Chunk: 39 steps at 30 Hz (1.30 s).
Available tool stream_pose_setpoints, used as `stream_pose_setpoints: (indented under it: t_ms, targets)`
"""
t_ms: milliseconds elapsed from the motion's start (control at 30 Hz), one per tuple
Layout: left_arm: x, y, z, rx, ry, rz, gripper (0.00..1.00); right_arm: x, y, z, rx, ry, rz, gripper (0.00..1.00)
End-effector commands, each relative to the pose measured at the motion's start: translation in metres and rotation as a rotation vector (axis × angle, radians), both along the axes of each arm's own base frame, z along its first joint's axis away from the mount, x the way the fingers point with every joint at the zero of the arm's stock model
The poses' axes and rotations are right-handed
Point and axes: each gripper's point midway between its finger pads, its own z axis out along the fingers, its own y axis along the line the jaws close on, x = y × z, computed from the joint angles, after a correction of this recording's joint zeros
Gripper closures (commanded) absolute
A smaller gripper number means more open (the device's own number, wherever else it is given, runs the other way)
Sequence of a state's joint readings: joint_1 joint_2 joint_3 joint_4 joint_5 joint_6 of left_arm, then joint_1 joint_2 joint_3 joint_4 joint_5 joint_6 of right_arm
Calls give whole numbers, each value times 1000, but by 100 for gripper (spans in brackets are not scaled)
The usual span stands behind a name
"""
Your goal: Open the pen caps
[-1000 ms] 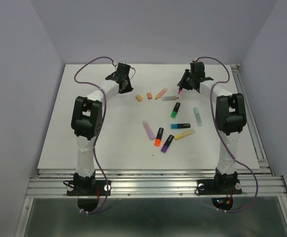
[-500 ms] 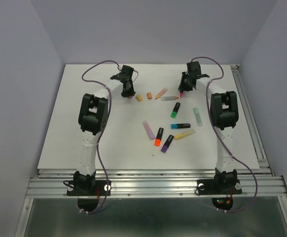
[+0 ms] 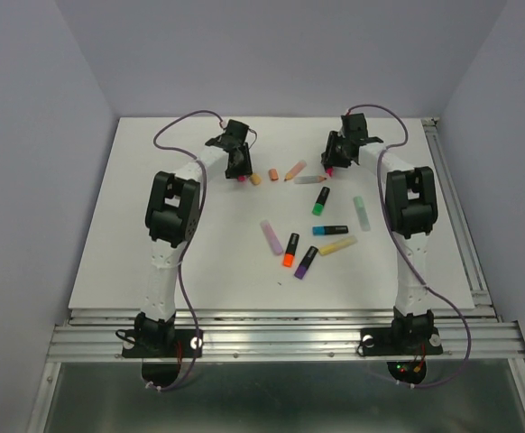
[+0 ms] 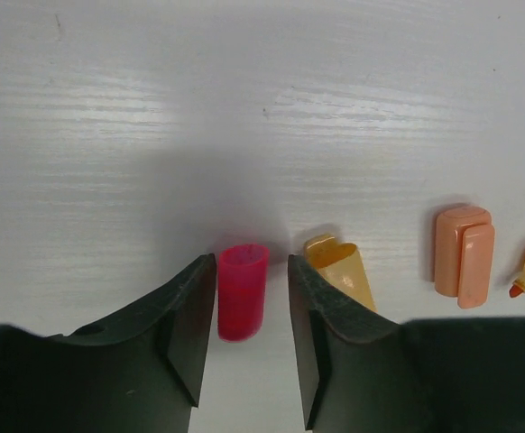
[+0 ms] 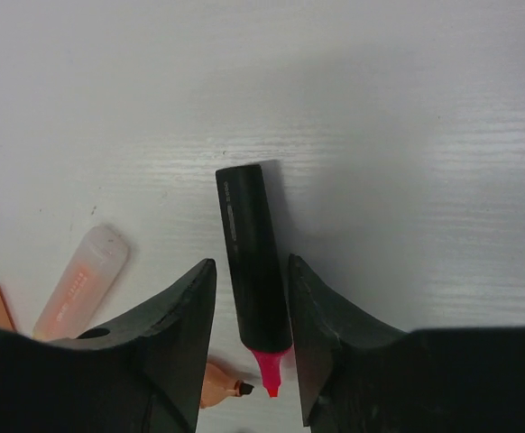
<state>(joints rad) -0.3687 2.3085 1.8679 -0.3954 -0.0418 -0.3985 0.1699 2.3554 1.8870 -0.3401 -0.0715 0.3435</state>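
a: where was the pink cap (image 4: 243, 290) found?

b: it was seen lying on the white table (image 4: 244, 108), at the far side, between the fingers of the left gripper (image 4: 251, 259). the jaws were held slightly apart, a sliver of table was left showing on its right, and nothing was grasped.

a: what was set beside it?

b: a yellow-orange cap (image 4: 339, 271) just to the right, and a peach cap (image 4: 464, 254) further right.

a: and the right gripper (image 5: 251, 262)?

b: its jaws were parted too. a black-barrelled pen (image 5: 253, 262) was lain between them on the table, its bare pink tip pointed toward the wrist, and it was not clamped.

a: the rest?

b: a cluster of other pens (image 3: 306, 262) was scattered at the table's middle.
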Motion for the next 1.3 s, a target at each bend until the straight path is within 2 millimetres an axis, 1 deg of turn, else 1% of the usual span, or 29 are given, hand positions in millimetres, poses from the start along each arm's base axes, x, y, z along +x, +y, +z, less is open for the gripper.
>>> stream_pose_setpoints:
  t_ms: [0, 133, 167, 267, 300, 367, 400, 433, 467, 500, 533, 567, 600, 633, 667, 700, 733, 767, 800, 833, 867, 900, 933, 967, 1033, 1067, 1100, 1167, 1267]
  targets:
    - [-9, -3, 13, 14, -6, -3, 47, -10, -8, 16, -13, -15, -17, 55]
    - [-11, -4, 21, 8, -17, -3, 43, -11, -9, 32, -14, -40, -25, 52]
    - [-12, -4, 25, 4, -22, -4, 43, -10, -11, 42, -14, -58, -34, 52]
    - [-10, -7, 48, -11, -65, -15, 37, -9, -15, 60, -18, -90, -63, 46]
    - [-9, -7, 55, -16, -78, -13, 32, -7, -22, 77, -41, -125, -95, 42]
    - [-9, -8, 79, -25, -120, -13, 28, -7, -26, 94, -45, -154, -116, 36]
    - [-10, -9, 88, -31, -136, -15, 16, -9, -26, 115, -36, -192, -117, 33]
    - [-13, -10, 106, -43, -166, -13, 15, -12, -27, 121, -37, -200, -120, 26]
    - [-17, -10, 111, -45, -173, -13, 8, -15, -28, 147, -24, -250, -125, 21]
    - [-21, -11, 119, -48, -185, -13, 5, -18, -29, 140, -29, -238, -127, 10]
    - [-27, -12, 138, -53, -220, -9, 2, -24, -31, 165, -11, -283, -142, 0]
    - [-33, -13, 144, -56, -232, -4, 1, -31, -33, 162, -9, -281, -152, 0]
    - [-44, -12, 139, -49, -222, -3, 1, -38, -33, 167, 4, -290, -158, 0]
    - [-51, -11, 158, -57, -264, 6, 1, -50, -34, 197, 30, -342, -163, 0]
    - [-68, -17, 147, -57, -238, 6, 1, -66, -34, 180, 38, -309, -162, 0]
    - [-77, -18, 147, -59, -238, 9, 1, -77, -33, 186, 58, -324, -160, 0]
    - [-89, -20, 161, -74, -268, 15, 1, -90, -33, 183, 83, -323, -169, 0]
    - [-111, -27, 156, -94, -252, 16, 1, -114, -33, 188, 112, -351, -177, 0]
    - [-121, -31, 141, -84, -223, 11, 1, -119, -32, 215, 129, -419, -175, 0]
    - [-133, -33, 146, -100, -232, 23, 1, -141, -33, 178, 137, -347, -188, 0]
    - [-144, -35, 139, -104, -213, 21, 1, -158, -32, 199, 169, -410, -183, 0]
    - [-164, -40, 126, -122, -175, 44, 1, -179, -33, 164, 173, -341, -198, 0]
    - [-174, -42, 118, -134, -146, 56, 1, -191, -34, 161, 187, -345, -205, 0]
    - [-185, -42, 104, -135, -108, 57, 1, -203, -36, 169, 213, -388, -213, 0]
    - [-197, -47, 92, -137, -69, 95, 1, -220, -37, 159, 256, -384, -233, 0]
    - [-201, -46, 87, -124, -59, 114, 1, -233, -37, 137, 254, -345, -234, 0]
    - [-208, -43, 78, -101, -31, 133, 1, -241, -39, 142, 265, -366, -240, 0]
    - [-213, -49, 64, -100, 8, 138, 1, -253, -43, 128, 274, -344, -264, 0]
    - [-216, -59, 46, -88, 59, 127, 1, -262, -45, 126, 299, -355, -282, 0]
